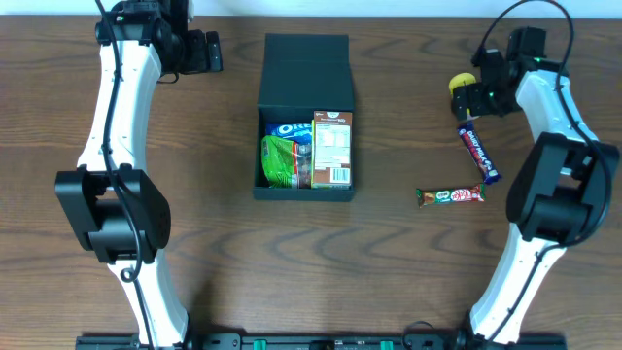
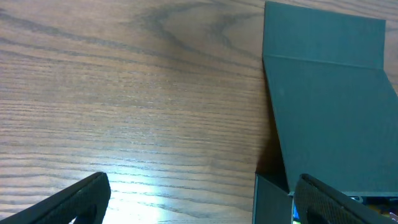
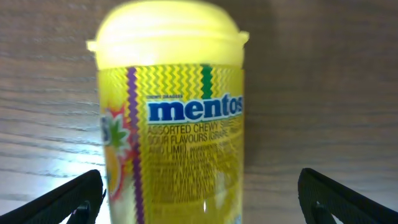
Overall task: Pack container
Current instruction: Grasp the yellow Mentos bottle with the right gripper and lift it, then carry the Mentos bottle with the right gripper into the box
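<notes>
Black container [image 1: 306, 73] | lid open, snacks [image 1: 306, 154] inside | left gripper [image 2: 202, 193], right gripper [image 3: 200, 186] both apart

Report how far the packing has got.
Done: Oreo packet, green packet and carton lie in the open container. In hand: the open right claw is lined up on the Mentos bottle, not gripping it. Left: that bottle, the dark blue bar and the red-green bar are on the table; lid open.

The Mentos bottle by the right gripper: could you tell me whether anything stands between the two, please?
Nothing visible does. The yellow Mentos bottle lies straight ahead of the open right gripper, framed by its fingers, with only the wooden table showing around it.
</notes>
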